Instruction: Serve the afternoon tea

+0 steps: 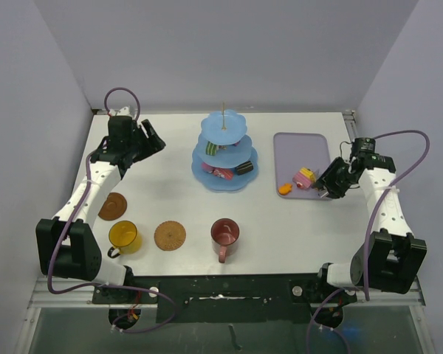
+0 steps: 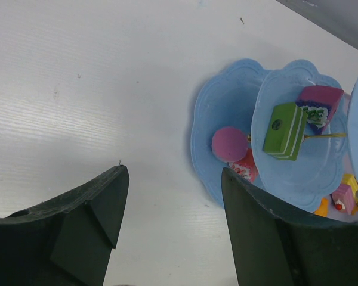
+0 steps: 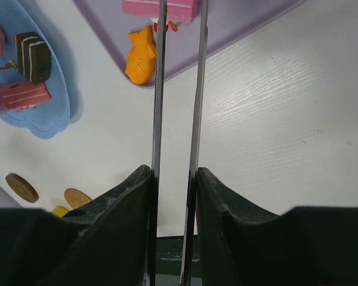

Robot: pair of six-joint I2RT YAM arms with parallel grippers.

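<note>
Right wrist view: clenching thin metal tongs (image 3: 159,89) in the right hand (image 3: 174,174), blades reaching toward a pink square toy cake (image 3: 179,7) lying on the flat lilac rectangular tray (image 3: 238,18) beside an orange fish-shaped toy pastry (image 3: 139,55). Holding the left hand (image 2: 174,173) released and empty above the white desk (image 2: 77,89), near the light-blue three-tier scalloped stand (image 2: 206,119), already carrying a green layered slice (image 2: 284,131), a magenta block (image 2: 319,104) and a pink ball (image 2: 229,143). Waiting along the desk's near side, seen from above: a translucent yellow mug (image 1: 123,237), a dark-red mug (image 1: 225,234), a round brown coaster (image 1: 113,206) behind the yellow mug and a second round brown coaster (image 1: 170,235) between the mugs, neither mug sitting on either.

Judging the cakes as light, rigid and smooth, so probably slipping or swivelling between such narrow blades; pinching gently across the flat sides at mid-height looking safest.

Cutting off the tong tips and most of the pink cake at the frame's top edge, so not telling whether the blades are touching it. Too small in the top external view for making out the tongs.
</note>
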